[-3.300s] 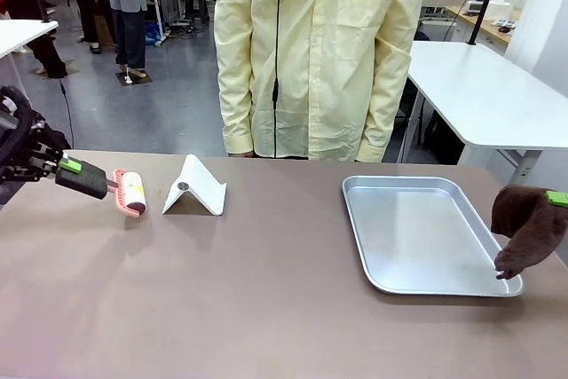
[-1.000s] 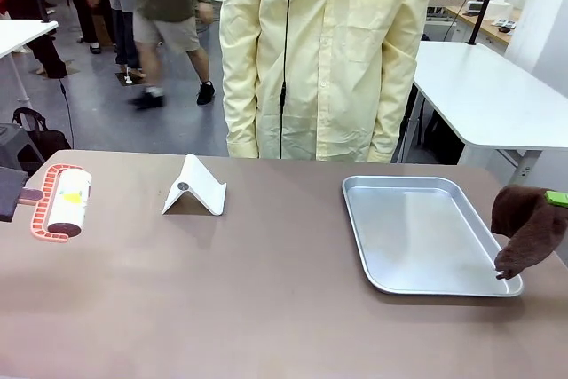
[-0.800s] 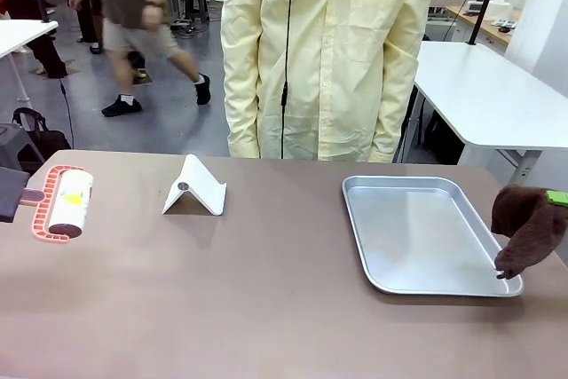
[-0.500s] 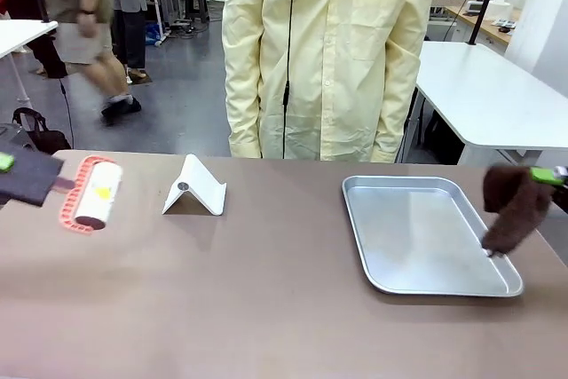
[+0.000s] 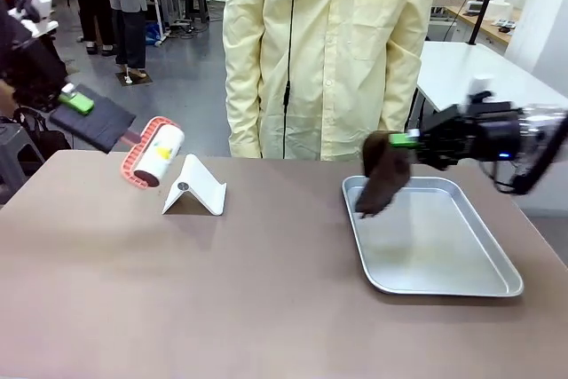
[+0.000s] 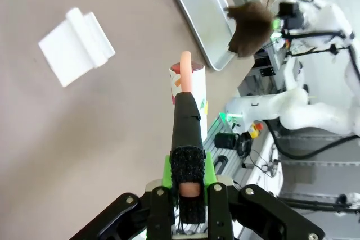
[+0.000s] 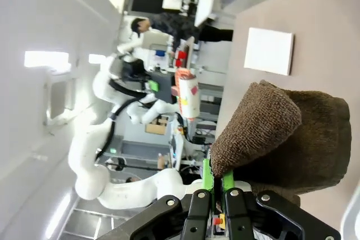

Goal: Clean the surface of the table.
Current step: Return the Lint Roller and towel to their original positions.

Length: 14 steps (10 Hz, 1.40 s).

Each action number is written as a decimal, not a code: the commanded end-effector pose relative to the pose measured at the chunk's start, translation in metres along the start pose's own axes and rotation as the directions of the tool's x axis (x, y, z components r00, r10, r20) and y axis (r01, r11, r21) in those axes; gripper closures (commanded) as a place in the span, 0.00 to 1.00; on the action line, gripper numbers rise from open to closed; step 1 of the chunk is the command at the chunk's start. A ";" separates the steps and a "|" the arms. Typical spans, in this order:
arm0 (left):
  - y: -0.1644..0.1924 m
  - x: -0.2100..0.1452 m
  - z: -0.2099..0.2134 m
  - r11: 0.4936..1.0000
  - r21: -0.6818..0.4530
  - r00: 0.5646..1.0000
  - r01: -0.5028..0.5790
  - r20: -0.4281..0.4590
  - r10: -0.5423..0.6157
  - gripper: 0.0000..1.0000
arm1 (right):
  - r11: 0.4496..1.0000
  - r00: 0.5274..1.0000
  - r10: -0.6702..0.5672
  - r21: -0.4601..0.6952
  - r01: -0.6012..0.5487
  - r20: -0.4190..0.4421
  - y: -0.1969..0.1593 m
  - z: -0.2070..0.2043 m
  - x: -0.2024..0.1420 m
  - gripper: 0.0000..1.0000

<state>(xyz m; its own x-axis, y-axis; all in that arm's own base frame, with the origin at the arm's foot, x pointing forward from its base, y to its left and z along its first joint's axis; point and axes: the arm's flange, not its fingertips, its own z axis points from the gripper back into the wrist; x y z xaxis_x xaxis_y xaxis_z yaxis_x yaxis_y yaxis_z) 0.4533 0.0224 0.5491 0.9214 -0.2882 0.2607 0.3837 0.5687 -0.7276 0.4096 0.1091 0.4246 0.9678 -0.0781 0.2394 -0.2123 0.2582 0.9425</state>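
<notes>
While our left gripper is clamped tight on the black handle of the lint roller w/ white sticky drum and orange-red frame, our right gripper is pinched shut on the dark brown fuzzy cloth, which hangs down from the green pads. Both tools are up in the air, neither touching anything. Below them lies the big grey-brown matte table, its long axis running left-right across the front view, so for both arms the surface to clean is straight down. The roller hangs above the far-left part of the table, just beside the white folded plastic stand but clear of it; the cloth's lower end dangles over the far-left corner of the silver metal tray, i.e. over the tray, not over bare tabletop. We judge the left arm nearer to open surface, since bare top lies right under and in front of the roller, whereas the cloth would need to shift off the tray first. A person in a pale yellow coat stands at the far edge, hands not visible. Hard to tell: any dirt on the table, none clear to us; the right gripper is motion-blurred in the front view; the roller's drum is mostly hidden end-on behind its handle in the left wrist view.
</notes>
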 end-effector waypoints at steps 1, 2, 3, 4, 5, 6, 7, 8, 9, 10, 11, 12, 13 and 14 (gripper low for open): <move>-0.017 0.038 -0.012 0.993 0.092 0.997 -0.068 -0.032 0.071 0.78 | 0.997 0.999 -0.035 -0.072 0.036 0.010 -0.001 -0.057 0.009 0.94; -0.025 0.063 -0.033 0.983 0.145 0.994 -0.109 0.000 0.111 0.78 | 0.994 0.999 -0.038 -0.106 0.035 -0.025 -0.011 -0.089 0.008 0.94; -0.029 0.082 -0.050 0.971 0.182 0.988 -0.155 0.021 0.154 0.78 | 0.988 1.000 -0.017 -0.151 0.016 -0.009 -0.021 -0.109 0.010 0.94; -0.032 0.094 -0.067 0.953 0.222 0.979 -0.204 0.064 0.194 0.78 | 0.981 1.000 0.002 -0.195 -0.002 0.001 -0.031 -0.120 0.012 0.94; -0.031 0.103 -0.078 0.934 0.255 0.965 -0.252 0.143 0.222 0.78 | 0.974 1.000 -0.002 -0.226 0.002 0.004 -0.039 -0.127 0.015 0.94; -0.028 0.107 -0.089 0.917 0.272 0.950 -0.293 0.188 0.248 0.78 | 0.973 1.000 -0.024 -0.231 0.021 -0.010 -0.047 -0.129 0.023 0.94; -0.019 0.107 -0.102 0.910 0.285 0.951 -0.301 0.156 0.266 0.78 | 0.970 0.999 -0.051 -0.238 0.049 -0.002 -0.061 -0.128 0.040 0.94; -0.012 0.106 -0.112 0.905 0.289 0.949 -0.313 0.119 0.291 0.78 | 0.966 0.996 -0.087 -0.242 0.086 0.007 -0.073 -0.124 0.053 0.94; -0.007 0.104 -0.118 0.906 0.273 0.946 -0.324 0.080 0.314 0.78 | 0.963 0.995 -0.102 -0.249 0.101 0.008 -0.081 -0.122 0.059 0.94; -0.006 0.104 -0.121 0.906 0.250 0.940 -0.341 0.067 0.335 0.78 | 0.961 0.994 -0.111 -0.256 0.105 -0.008 -0.087 -0.124 0.061 0.94; -0.004 0.108 -0.117 0.914 0.269 0.952 -0.304 0.122 0.280 0.78 | 0.958 0.992 -0.116 -0.270 0.098 -0.050 -0.090 -0.122 0.057 0.94; -0.004 0.108 -0.117 0.914 0.269 0.952 -0.304 0.122 0.280 0.78 | 0.963 0.996 -0.090 -0.255 0.091 0.015 -0.093 -0.116 0.053 0.94; -0.004 0.108 -0.117 0.914 0.269 0.952 -0.304 0.122 0.280 0.78 | 0.963 0.996 -0.090 -0.255 0.091 0.015 -0.093 -0.116 0.053 0.94; -0.004 0.108 -0.117 0.914 0.269 0.952 -0.304 0.122 0.280 0.78 | 0.963 0.996 -0.090 -0.255 0.091 0.015 -0.093 -0.116 0.053 0.94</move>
<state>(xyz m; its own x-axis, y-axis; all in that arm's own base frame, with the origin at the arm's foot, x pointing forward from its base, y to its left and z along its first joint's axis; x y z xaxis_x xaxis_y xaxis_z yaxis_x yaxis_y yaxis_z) 0.5456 -0.1012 0.5015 0.9940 -0.0240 0.1064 0.0812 0.8135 -0.5759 0.5002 0.1897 0.3181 0.9835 -0.0997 0.1511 -0.0827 0.4947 0.8651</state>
